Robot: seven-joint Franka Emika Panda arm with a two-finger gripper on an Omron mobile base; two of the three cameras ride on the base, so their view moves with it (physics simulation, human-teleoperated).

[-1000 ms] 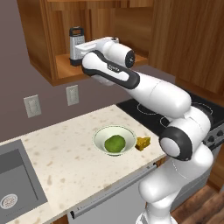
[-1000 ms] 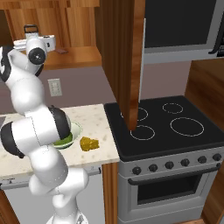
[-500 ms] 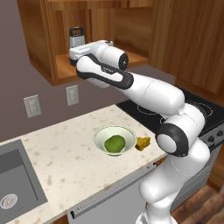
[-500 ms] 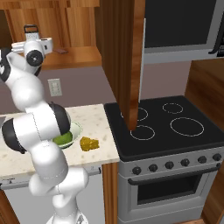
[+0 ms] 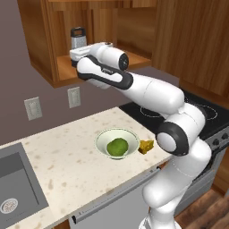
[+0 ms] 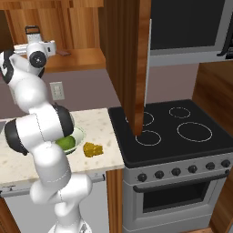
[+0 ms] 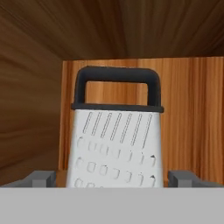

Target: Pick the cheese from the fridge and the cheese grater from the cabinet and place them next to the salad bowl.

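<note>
Cheese grater [image 7: 116, 135]: upright on the plank shelf of the cabinet [image 5: 42, 58], black loop handle on top; base cut off at the lower edge of the hand view. Back panel of the cabinet close behind, side wall near on one side, open shelf on the other.

End effector [image 7: 116, 178]: raised to shelf height at the open cabinet front, spread wide, one fingertip [image 7: 41, 178] on each side of the grater and clear of its walls. No contact visible; nothing held. Fingertip ends mostly cut off.

Salad bowl [image 5: 117, 143]: on the worktop [image 5: 67, 165], near the front edge, a green round thing [image 5: 117, 146] inside. Partly hidden behind the arm in the right base view.

Cheese [image 5: 146, 146]: on the worktop just beside the bowl, on the stove side; touching or apart not discernible.

Worktop: bare stretch between bowl and sink [image 5: 15, 188]; sink cut off at the frame edge.

Stove [image 6: 177, 136]: adjoining the worktop end.
</note>
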